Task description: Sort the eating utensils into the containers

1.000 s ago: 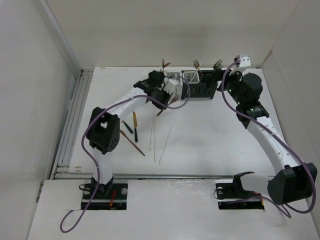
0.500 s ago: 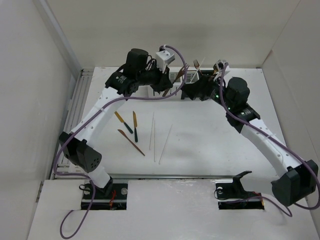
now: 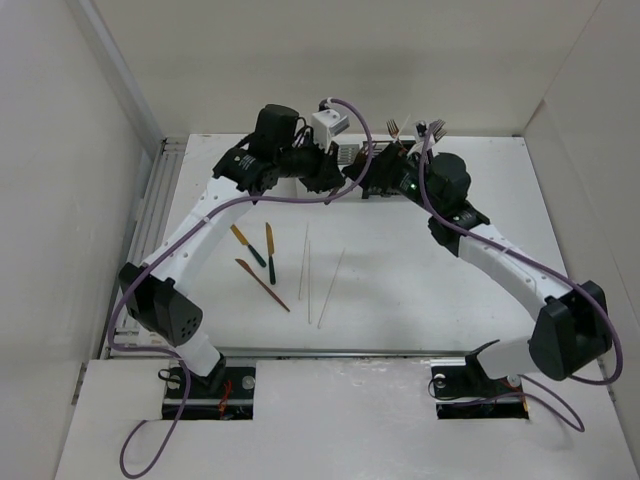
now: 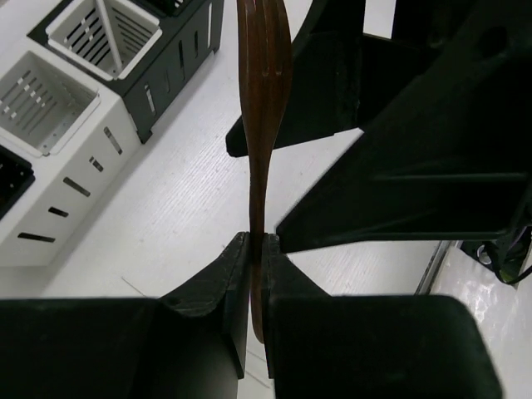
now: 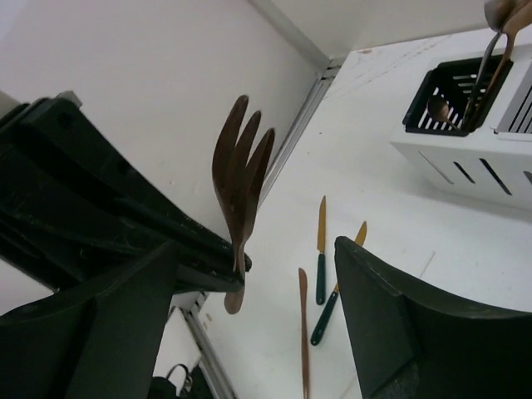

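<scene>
My left gripper (image 3: 338, 176) is shut on a copper fork (image 4: 262, 125), which it holds tines-up above the table in front of the containers (image 3: 347, 153). My right gripper (image 3: 386, 172) is open and close to it. In the right wrist view the fork (image 5: 241, 174) stands between my spread right fingers (image 5: 253, 249), untouched by them. On the table lie two gold knives with dark green handles (image 3: 247, 245) (image 3: 270, 253), a copper knife (image 3: 264, 285) and three white chopsticks (image 3: 304, 262) (image 3: 331, 288). The white box (image 4: 75, 179) and black box (image 4: 179, 58) show in the left wrist view.
Forks (image 3: 393, 128) (image 3: 435, 128) stand in the back containers. A black compartment (image 5: 449, 91) holds spoons. White walls enclose the table on three sides, and a rail (image 3: 145, 240) runs along the left edge. Purple cables hang off both arms.
My left arm has risen and stretched out, lifting the copper fork in front of the boxes. My right gripper has swung left, up to the fork.
</scene>
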{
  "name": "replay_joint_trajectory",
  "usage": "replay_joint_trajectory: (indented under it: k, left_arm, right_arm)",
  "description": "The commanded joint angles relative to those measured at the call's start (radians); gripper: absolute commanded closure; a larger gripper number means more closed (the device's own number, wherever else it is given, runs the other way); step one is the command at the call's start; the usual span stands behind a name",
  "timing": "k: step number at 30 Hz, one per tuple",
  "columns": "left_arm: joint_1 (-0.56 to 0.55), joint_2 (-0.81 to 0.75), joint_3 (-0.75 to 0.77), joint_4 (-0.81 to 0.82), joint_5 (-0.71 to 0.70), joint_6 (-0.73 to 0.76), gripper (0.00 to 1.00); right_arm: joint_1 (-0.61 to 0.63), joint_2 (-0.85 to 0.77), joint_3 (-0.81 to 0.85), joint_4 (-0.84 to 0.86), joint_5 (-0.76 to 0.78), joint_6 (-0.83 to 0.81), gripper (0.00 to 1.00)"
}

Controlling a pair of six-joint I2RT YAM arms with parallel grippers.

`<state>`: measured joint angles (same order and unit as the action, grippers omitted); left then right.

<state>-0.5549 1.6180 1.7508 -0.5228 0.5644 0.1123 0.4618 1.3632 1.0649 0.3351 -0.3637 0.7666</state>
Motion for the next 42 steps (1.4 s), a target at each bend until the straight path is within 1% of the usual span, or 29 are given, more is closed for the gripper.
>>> replay_joint_trajectory:
  k: [1,3,5,6,8,9,11,12,13,14,15,16,17,18,19,20,21,22,23,24,26,27,28,29,31,35,36,39,42]
  left_arm:
    - [-0.004,-0.055,-0.013,0.021,0.034,-0.011,1.0]
    - [-0.004,-0.055,-0.013,0.021,0.043,-0.011,1.0]
    - [-0.004,-0.055,-0.024,0.021,0.043,-0.011,1.0]
    - [-0.004,-0.055,-0.024,0.021,0.043,-0.011,1.0]
    - [-0.004,-0.055,-0.024,0.021,0.043,-0.011,1.0]
    - [-0.004,-0.055,-0.024,0.021,0.043,-0.011,1.0]
    - [-0.004,-0.046,-0.024,0.03,0.052,-0.011,1.0]
    - [-0.004,-0.046,-0.024,0.03,0.052,-0.011,1.0]
    - [-0.004,-0.037,-0.024,0.03,0.052,-0.011,1.0]
    - [-0.004,-0.036,-0.024,0.02,0.052,-0.011,0.96]
    - [-0.004,-0.027,-0.024,0.02,0.037,-0.011,0.8]
    - [-0.004,-0.017,-0.024,0.006,0.026,-0.011,0.6]
    - [-0.004,-0.017,-0.024,-0.009,-0.016,-0.011,0.36]
    - [-0.004,-0.017,-0.024,-0.009,-0.047,-0.011,0.31]
    - [0.007,-0.007,-0.039,-0.019,-0.084,-0.011,0.25]
    - [0.019,-0.007,-0.049,-0.019,-0.181,-0.011,0.23]
    - [0.029,-0.007,-0.078,-0.008,-0.24,-0.011,0.22]
    - [0.038,-0.021,-0.095,0.003,-0.3,-0.011,0.2]
    - [0.065,-0.039,-0.111,0.03,-0.358,-0.023,0.2]
    - [0.079,-0.05,-0.149,0.049,-0.494,-0.034,0.19]
    - [0.108,-0.075,-0.194,0.12,-0.636,-0.034,0.12]
    - [0.14,-0.098,-0.218,0.141,-0.746,-0.034,0.0]
    - [0.16,-0.107,-0.265,0.156,-0.774,-0.045,0.0]
    - [0.179,-0.107,-0.289,0.165,-0.787,-0.045,0.0]
    - [0.231,-0.116,-0.327,0.149,-0.752,-0.056,0.0]
    - [0.262,-0.116,-0.457,0.101,-0.71,-0.098,0.0]
    - [0.262,-0.116,-0.476,0.09,-0.71,-0.109,0.0]
    - [0.302,-0.073,-0.508,0.034,-0.701,-0.14,0.0]
    - [0.366,-0.02,-0.521,-0.022,-0.647,-0.164,0.06]
  right_arm:
    - [0.015,0.034,0.044,0.11,0.005,0.08,0.2]
    - [0.024,0.045,0.058,0.12,0.015,0.091,0.25]
    - [0.034,0.056,0.07,0.12,0.016,0.091,0.33]
    - [0.034,0.071,0.082,0.12,0.016,0.082,0.42]
    - [0.044,0.091,0.092,0.12,0.003,0.082,0.53]
    - [0.044,0.111,0.092,0.12,-0.013,0.091,0.63]
    - [0.044,0.122,0.102,0.154,-0.04,0.102,0.78]
    - [0.044,0.134,0.102,0.165,-0.04,0.102,0.96]
    - [0.044,0.134,0.102,0.165,-0.049,0.102,1.0]
    - [0.044,0.134,0.102,0.165,-0.035,0.102,1.0]
    - [0.044,0.125,0.102,0.165,-0.024,0.093,1.0]
    - [0.044,0.125,0.102,0.165,-0.009,0.056,1.0]
    - [0.035,0.107,0.102,0.156,0.037,0.033,1.0]
    - [0.022,0.096,0.102,0.104,0.073,-0.004,1.0]
    - [0.021,0.077,0.119,0.052,0.122,-0.112,1.0]
    - [0.012,0.077,0.144,-0.008,0.185,-0.178,1.0]
    - [0.012,0.077,0.206,-0.066,0.327,-0.25,1.0]
    - [0.012,0.077,0.237,-0.15,0.397,-0.327,1.0]
    - [0.012,0.102,0.265,-0.175,0.469,-0.472,1.0]
    - [0.003,0.118,0.286,-0.191,0.614,-0.524,1.0]
    - [-0.038,0.183,0.337,-0.191,0.692,-0.639,1.0]
    - [-0.055,0.21,0.355,-0.191,0.713,-0.661,1.0]
    - [-0.09,0.238,0.392,-0.191,0.741,-0.679,1.0]
    - [-0.107,0.297,0.412,-0.191,0.753,-0.688,1.0]
    - [-0.141,0.362,0.455,-0.191,0.753,-0.688,1.0]
    - [-0.201,0.502,0.564,-0.191,0.753,-0.688,1.0]
    - [-0.201,0.551,0.581,-0.191,0.766,-0.688,1.0]
    - [-0.222,0.606,0.627,-0.191,0.786,-0.697,1.0]
    - [-0.241,0.645,0.638,-0.191,0.78,-0.698,1.0]
